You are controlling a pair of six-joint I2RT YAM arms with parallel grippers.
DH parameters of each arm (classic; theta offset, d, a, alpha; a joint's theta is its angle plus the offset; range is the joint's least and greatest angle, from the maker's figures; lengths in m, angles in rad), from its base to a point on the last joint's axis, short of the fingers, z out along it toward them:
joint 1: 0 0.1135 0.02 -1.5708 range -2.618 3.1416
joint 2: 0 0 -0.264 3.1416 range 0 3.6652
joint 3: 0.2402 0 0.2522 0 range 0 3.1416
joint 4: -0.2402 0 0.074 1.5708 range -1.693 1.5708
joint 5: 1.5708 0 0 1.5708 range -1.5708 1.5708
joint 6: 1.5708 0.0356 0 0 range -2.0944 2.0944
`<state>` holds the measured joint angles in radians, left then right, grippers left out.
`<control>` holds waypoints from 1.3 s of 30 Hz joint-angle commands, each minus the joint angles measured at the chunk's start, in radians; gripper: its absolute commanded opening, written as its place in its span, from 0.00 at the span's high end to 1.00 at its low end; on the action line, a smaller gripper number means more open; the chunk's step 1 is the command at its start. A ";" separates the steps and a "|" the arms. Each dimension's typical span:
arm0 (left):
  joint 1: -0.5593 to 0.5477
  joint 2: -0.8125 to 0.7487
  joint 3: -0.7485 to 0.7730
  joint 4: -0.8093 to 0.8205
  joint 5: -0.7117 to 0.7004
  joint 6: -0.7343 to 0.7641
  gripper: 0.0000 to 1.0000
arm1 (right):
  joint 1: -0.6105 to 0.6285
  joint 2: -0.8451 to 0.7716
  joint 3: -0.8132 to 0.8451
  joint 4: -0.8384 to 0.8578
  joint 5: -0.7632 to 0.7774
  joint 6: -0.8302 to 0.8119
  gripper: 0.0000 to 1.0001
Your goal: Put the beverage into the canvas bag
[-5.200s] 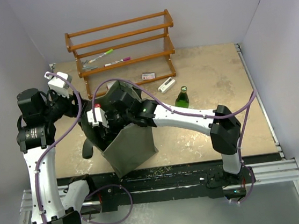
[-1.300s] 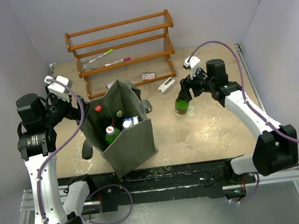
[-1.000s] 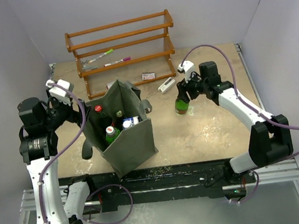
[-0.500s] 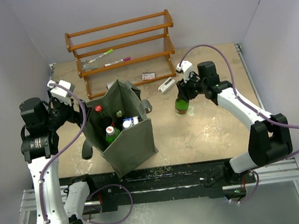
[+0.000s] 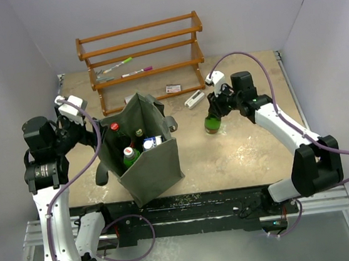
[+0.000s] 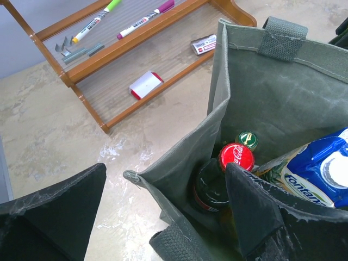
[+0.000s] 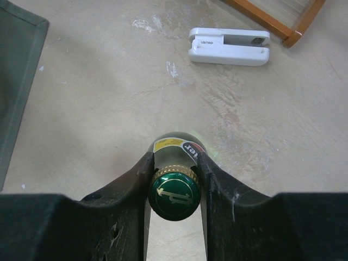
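Observation:
The beverage, a green glass bottle [image 5: 211, 124] with a green cap [image 7: 174, 194], stands upright on the table to the right of the canvas bag [image 5: 156, 164]. My right gripper [image 5: 214, 109] is shut on its neck just under the cap, as the right wrist view [image 7: 174, 163] shows. The bag stands open and holds a red-capped cola bottle [image 6: 236, 156], a green-capped bottle [image 6: 247, 138] and a blue carton [image 6: 315, 168]. My left gripper [image 5: 94, 129] is open astride the bag's left corner [image 6: 166, 174], one finger inside and one outside.
A wooden rack [image 5: 140, 52] with markers stands at the back. A white stapler [image 5: 194, 98] lies just behind the green bottle, also in the right wrist view [image 7: 228, 46]. A small card [image 5: 173, 88] lies by the rack's foot. Walls close in on three sides.
My right arm left the bag, swung right to the green bottle and closed on its neck. The left arm and the bag have barely moved.

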<state>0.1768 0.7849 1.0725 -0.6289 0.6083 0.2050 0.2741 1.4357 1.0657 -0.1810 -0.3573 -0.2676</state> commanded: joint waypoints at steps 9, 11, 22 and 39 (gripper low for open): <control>0.011 0.000 0.018 0.018 0.013 0.030 0.01 | 0.002 -0.115 0.016 0.025 -0.053 -0.056 1.00; 0.017 -0.001 0.015 0.026 0.012 0.027 0.00 | 0.002 -0.125 0.010 0.021 -0.062 -0.058 1.00; 0.025 0.007 0.042 0.007 0.024 0.018 0.00 | 0.003 -0.169 0.009 0.005 -0.115 -0.046 1.00; 0.026 0.025 0.061 0.013 0.006 0.008 0.02 | 0.070 -0.194 0.358 -0.269 -0.130 -0.050 1.00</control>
<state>0.1955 0.8143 1.0885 -0.6380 0.6144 0.2188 0.3130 1.2888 1.2461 -0.4603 -0.4381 -0.3111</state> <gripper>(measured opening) 0.985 0.357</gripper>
